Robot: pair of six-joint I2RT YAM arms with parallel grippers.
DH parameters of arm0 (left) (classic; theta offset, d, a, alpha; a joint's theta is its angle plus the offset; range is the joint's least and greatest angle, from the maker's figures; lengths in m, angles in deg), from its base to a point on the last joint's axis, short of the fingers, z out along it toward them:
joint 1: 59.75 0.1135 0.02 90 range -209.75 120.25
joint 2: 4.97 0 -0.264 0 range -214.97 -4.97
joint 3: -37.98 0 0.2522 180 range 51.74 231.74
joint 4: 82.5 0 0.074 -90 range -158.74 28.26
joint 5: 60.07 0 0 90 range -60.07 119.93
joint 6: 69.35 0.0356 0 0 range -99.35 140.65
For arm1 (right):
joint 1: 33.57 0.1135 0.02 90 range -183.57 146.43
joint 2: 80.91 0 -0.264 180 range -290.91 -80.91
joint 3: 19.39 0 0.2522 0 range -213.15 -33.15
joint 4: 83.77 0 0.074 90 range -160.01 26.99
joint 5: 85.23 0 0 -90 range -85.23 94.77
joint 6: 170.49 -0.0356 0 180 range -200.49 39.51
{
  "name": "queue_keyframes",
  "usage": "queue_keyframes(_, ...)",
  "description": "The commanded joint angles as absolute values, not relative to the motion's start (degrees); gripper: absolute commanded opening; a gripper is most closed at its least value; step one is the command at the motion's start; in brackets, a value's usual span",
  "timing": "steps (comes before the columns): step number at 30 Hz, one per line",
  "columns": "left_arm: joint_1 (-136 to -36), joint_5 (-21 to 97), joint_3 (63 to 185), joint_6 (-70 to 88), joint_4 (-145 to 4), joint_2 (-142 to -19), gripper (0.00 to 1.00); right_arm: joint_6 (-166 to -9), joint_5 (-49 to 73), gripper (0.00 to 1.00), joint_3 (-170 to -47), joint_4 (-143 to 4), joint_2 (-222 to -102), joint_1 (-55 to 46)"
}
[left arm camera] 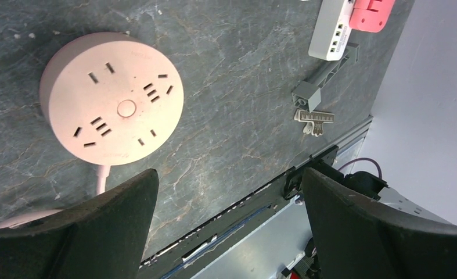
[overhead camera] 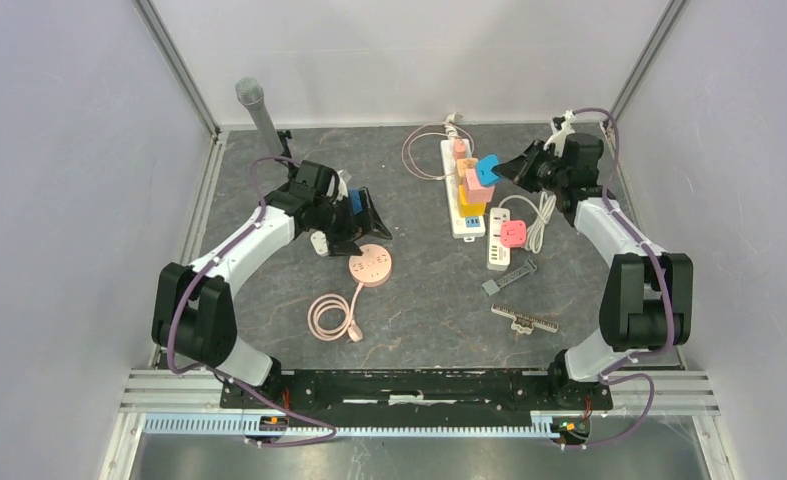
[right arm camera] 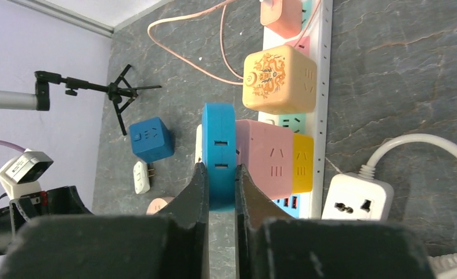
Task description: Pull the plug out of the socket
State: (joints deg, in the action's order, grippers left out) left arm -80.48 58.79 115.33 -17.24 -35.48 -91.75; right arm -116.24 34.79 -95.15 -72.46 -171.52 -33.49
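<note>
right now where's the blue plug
The blue plug is at the back right of the table in the top view, pinched in the right gripper. It sits right on top of the pink cube on the power strip.

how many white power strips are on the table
2: a long strip mid-table carrying the coloured adapters, and a shorter strip just right of it bearing a pink plug.

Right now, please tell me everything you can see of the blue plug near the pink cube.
The blue plug is a flat, rounded block, plastic by its look, with small slots on its narrow edge. It lies flat on top of the pink cube on the white power strip. The right gripper is shut on its two broad faces. Its pins are hidden, so whether it is out of the socket is unclear.
</note>
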Motion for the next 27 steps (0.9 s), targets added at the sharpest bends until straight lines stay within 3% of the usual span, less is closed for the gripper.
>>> queue_keyframes(1, -81.52, 59.86, 118.95, -19.24, -37.36, -92.63, 0.99, -121.08, 39.26, 0.00, -91.94, -77.58, -168.92, -33.02)
queue_keyframes(12, -82.82, 62.00, 119.94, -22.66, -41.98, -93.95, 0.98, -131.45, 43.62, 0.00, -81.82, -80.02, -159.46, -31.45)
queue_keyframes(19, -86.44, 64.36, 121.34, -29.29, -52.16, -96.76, 0.98, -131.64, 38.44, 0.00, -77.04, -77.02, -152.90, -22.91)
queue_keyframes(27, -91.24, 63.79, 122.64, -35.93, -62.28, -101.32, 0.84, -127.59, 31.19, 0.00, -76.92, -73.88, -151.75, -16.60)
